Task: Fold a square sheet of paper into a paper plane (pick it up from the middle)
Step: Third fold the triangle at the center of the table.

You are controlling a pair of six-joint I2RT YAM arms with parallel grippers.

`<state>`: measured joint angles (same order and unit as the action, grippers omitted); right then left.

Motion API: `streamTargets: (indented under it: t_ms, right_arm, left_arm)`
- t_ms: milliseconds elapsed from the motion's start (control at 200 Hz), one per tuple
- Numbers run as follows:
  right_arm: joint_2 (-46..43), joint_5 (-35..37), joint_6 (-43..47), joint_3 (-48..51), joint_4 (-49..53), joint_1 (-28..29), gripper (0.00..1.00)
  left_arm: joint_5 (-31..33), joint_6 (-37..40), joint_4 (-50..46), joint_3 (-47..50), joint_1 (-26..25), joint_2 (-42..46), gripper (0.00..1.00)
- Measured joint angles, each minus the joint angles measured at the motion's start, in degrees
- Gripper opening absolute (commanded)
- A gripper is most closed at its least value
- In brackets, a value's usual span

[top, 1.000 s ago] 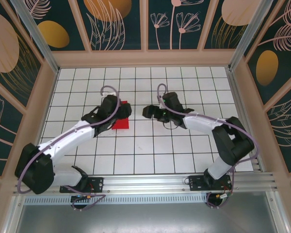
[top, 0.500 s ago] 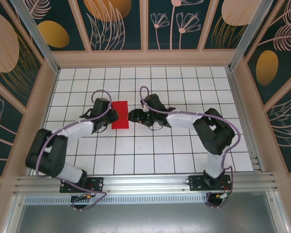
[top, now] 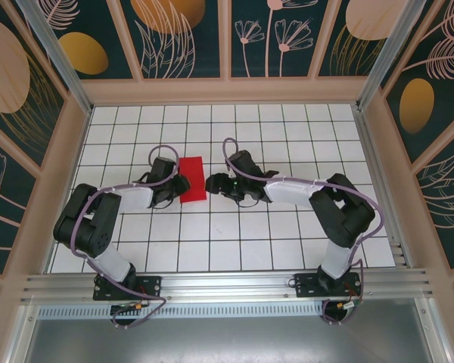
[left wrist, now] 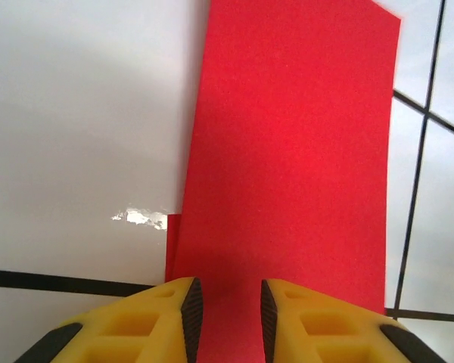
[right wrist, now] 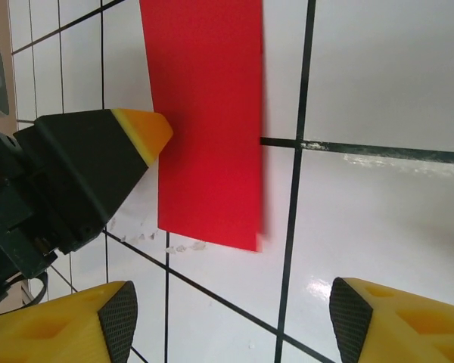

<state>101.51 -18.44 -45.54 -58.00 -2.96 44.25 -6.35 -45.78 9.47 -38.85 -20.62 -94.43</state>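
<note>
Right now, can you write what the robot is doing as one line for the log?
paper: red, folded to a narrow rectangle, flat on table | left gripper: nearly shut, over paper's edge | right gripper: open, beside paper, not touching

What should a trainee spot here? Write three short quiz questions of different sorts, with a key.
1. True or false: the right claw has its fingers spread wide apart.
2. What shape is the red paper in now? A) a full flat square B) a narrow rectangle lying flat C) a crumpled ball
3. Fill in: the ___ claw's fingers reach onto the edge of the paper, while the other claw stops short of it.

Key: 1 true. 2 B. 3 left: the left claw has red paper under its fingertips in its own wrist view.
</note>
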Motion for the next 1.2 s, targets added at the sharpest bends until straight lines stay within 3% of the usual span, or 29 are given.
streamTargets:
  t_ms: [285, 490, 741, 1201]
  right_arm:
    - [2.14, -3.48, -1.36, -1.22, 0.04, 0.57, 0.65]
    - [8.11, -5.6, -1.36, -5.16, 0.7, 2.4, 0.63]
    - [9.29, -6.73, -1.36, -5.73, 2.71, 2.62, 0.62]
    - [10.54, -9.57, -2.43, -5.73, 2.8, 2.62, 0.34]
  left_arm:
    - [-1.84, -7.96, 4.02, 8.11, -0.76, 6.21, 0.3]
    - [-1.81, -9.2, 4.24, 8.26, -0.76, 6.21, 0.31]
    - [-1.81, -9.64, 4.94, 8.59, -0.76, 6.21, 0.31]
    - [-1.86, -9.66, 5.11, 8.59, -0.76, 6.23, 0.32]
